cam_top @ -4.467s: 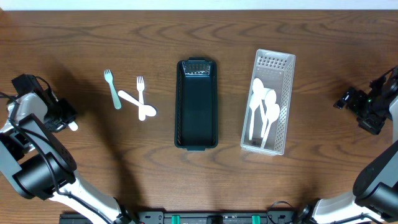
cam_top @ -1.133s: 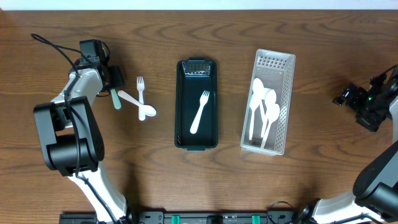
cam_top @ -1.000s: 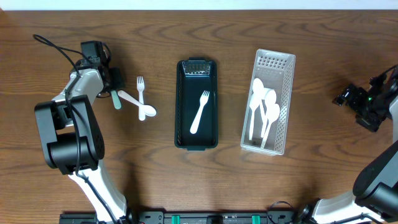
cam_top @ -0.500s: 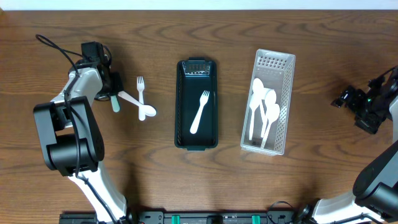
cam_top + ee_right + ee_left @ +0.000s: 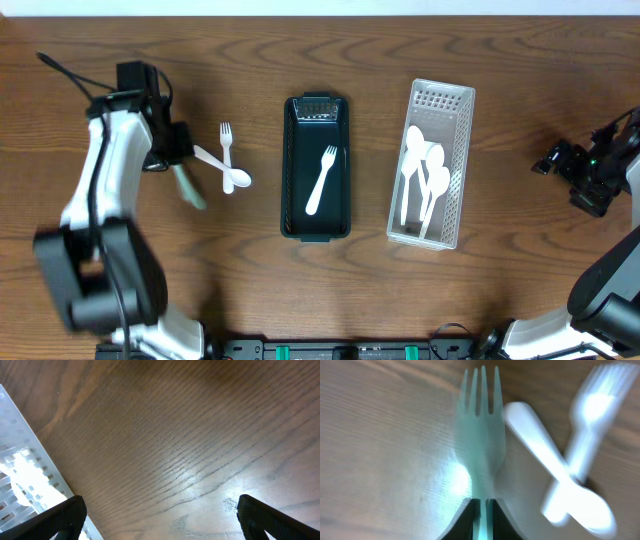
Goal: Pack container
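Observation:
My left gripper (image 5: 168,156) is shut on the handle of a teal fork (image 5: 189,188) and holds it just above the table, left of the other cutlery. In the left wrist view the teal fork (image 5: 481,455) sticks out from between the closed jaws (image 5: 482,512). A white fork (image 5: 226,141) and a white spoon (image 5: 222,169) lie crossed on the table beside it; the spoon (image 5: 555,477) and fork (image 5: 594,415) are blurred in the left wrist view. The dark container (image 5: 292,170) holds one white fork (image 5: 322,180). My right gripper (image 5: 566,163) is open and empty at the far right.
A clear perforated bin (image 5: 462,160) with several white spoons (image 5: 425,175) stands right of the dark container. Its corner shows in the right wrist view (image 5: 22,467), left of the open jaws (image 5: 167,520) over bare wood.
My left gripper has closed on the teal fork and lifted it off its resting spot. The right arm has barely moved.

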`<state>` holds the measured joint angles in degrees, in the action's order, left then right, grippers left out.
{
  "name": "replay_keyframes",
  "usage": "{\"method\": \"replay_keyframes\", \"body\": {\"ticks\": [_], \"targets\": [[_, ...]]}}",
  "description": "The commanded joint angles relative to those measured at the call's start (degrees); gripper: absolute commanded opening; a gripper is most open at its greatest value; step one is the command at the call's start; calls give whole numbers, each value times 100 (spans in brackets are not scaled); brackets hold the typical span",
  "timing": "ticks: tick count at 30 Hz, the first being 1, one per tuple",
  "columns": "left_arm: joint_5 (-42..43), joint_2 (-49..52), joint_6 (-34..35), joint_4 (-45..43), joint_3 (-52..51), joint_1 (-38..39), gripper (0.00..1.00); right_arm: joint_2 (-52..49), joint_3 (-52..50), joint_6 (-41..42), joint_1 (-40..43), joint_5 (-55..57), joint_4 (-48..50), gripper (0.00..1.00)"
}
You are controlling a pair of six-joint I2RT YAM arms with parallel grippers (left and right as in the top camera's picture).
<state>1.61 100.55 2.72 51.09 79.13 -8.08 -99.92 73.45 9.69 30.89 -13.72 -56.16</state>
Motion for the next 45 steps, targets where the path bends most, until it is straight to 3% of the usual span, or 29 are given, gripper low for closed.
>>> {"method": "replay_keyframes", "body": {"ticks": [1, 6, 10, 12, 15, 17, 20, 23, 27, 31, 34, 37, 40, 45], "targets": [[557, -955, -76, 319, 164, 457, 6, -7, 31, 57, -22, -70, 0, 99], [841, -1716, 92, 533, 164, 1434, 6, -7, 31, 59, -22, -72, 7, 99], [352, -1777, 98, 568, 162, 2024, 6, -7, 31, 59, -22, -70, 2, 99], [-101, -1707, 175, 704, 162, 2096, 16, -7, 31, 59, -22, -72, 0, 99], [-708, -1596, 1097, 1115, 127, 1910, 17, -7, 31, 59, -22, -72, 0, 99], [-704, -1545, 1600, 1187, -13, 1637, 26, -7, 31, 59, -22, -72, 2, 99], [-678, -1453, 1735, 1008, -319, 1176, 34, -7, 31, 61, -22, -72, 7, 99], [13, -1279, 1950, 1005, -551, 697, 35, -7, 31, 101, -22, -72, 11, 99], [1196, -1172, 2955, 1106, -1132, 308, 35, -7, 31, 101, -22, -72, -4, 99], [813, -1172, 2710, 1119, -1759, 166, 36, -7, 31, 101, -22, -70, -9, 99], [732, -1172, 1502, 1237, -1993, 144, 36, -7, 31, 101, -22, -72, 13, 99], [-42, -1172, 675, 1425, -2037, 144, 36, -7, 31, 101, -22, -72, 28, 99], [-1189, -1169, 321, 1412, -2057, 144, 36, -7, 31, 101, -22, -70, 48, 99], [-1259, -1143, -59, 1021, -2256, 107, 36, -7, 31, 101, -22, -70, 114, 99]]}}
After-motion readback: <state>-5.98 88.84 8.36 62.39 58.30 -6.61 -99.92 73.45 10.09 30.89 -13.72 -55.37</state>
